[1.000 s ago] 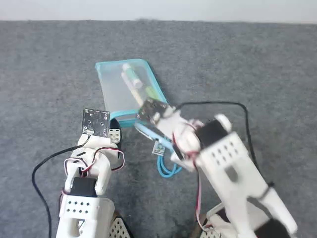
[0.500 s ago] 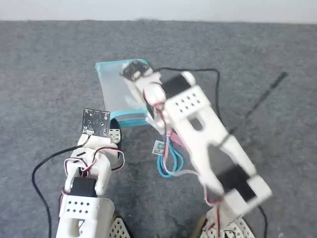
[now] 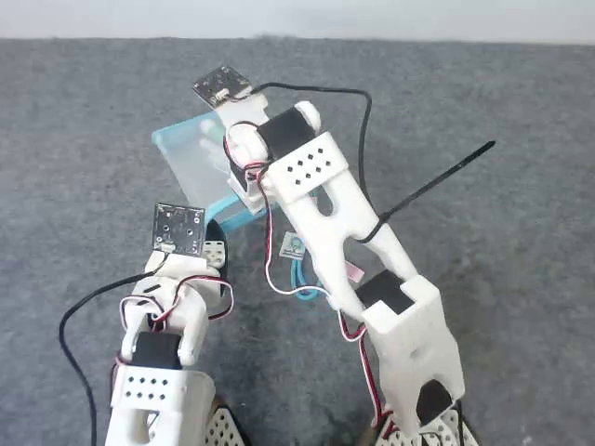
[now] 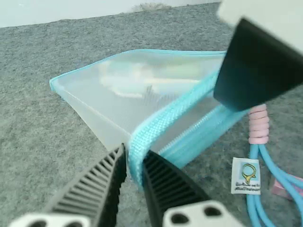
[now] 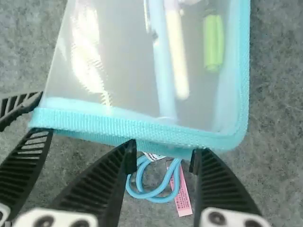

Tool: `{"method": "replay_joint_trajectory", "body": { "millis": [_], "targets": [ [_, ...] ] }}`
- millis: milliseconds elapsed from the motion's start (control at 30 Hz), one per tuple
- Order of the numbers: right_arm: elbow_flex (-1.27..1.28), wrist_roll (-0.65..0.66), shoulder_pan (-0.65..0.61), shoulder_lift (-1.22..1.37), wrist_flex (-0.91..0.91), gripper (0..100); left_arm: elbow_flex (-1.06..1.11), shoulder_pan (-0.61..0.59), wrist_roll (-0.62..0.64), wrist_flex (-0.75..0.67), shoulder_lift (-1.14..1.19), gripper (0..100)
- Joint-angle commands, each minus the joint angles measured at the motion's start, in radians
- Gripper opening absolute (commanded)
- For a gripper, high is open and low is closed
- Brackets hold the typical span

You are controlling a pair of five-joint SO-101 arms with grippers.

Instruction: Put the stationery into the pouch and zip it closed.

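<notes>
grey carpet [image 3: 521, 232]; left tool [image 4: 132, 157] clamped on pouch [image 4: 109, 104] zipper corner; right tool [image 5: 163, 150] spread wide over pouch edge.

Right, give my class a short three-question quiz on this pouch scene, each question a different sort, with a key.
1. True or false: the left tool is shut on the zip edge of the pouch.
2. Where does the blue cord lie? A inside the pouch; B on the carpet beside the pouch; C on top of the pouch.
3. Fill in: the right tool has its jaws ____.
Key: 1 true; 2 B; 3 open.
</notes>
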Motion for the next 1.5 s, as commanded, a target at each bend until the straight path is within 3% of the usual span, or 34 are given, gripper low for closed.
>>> {"method": "replay_joint_trajectory", "body": {
  "millis": [0, 167, 367, 567, 767, 1033, 1467],
  "targets": [
    [-0.063, 0.037, 0.005, -0.117, 0.045, 18.4, -0.045, -0.002, 0.008, -0.017, 0.014, 1],
    [0.133, 0.121, 0.033, -0.317, 0.044, 16.3, -0.045, -0.005, 0.008, -0.017, 0.014, 1],
    [0.675, 0.269, 0.062, -0.624, -0.007, 13.4, -0.045, -0.005, 0.008, -0.017, 0.014, 1],
    [1.198, 0.407, 0.185, -0.874, -0.251, 13.6, -0.047, -0.005, 0.009, -0.017, 0.014, 1],
    [1.521, 0.500, 0.239, -0.878, -0.512, 13.7, -0.047, -0.005, 0.008, -0.017, 0.014, 1],
    [1.580, 0.496, 0.286, -0.743, -0.740, 13.8, -0.047, -0.003, 0.008, -0.017, 0.014, 1],
    [1.579, 0.496, 0.286, -0.587, -0.848, 13.3, -0.047, 0.002, 0.008, -0.017, 0.014, 1]
  ]
}}
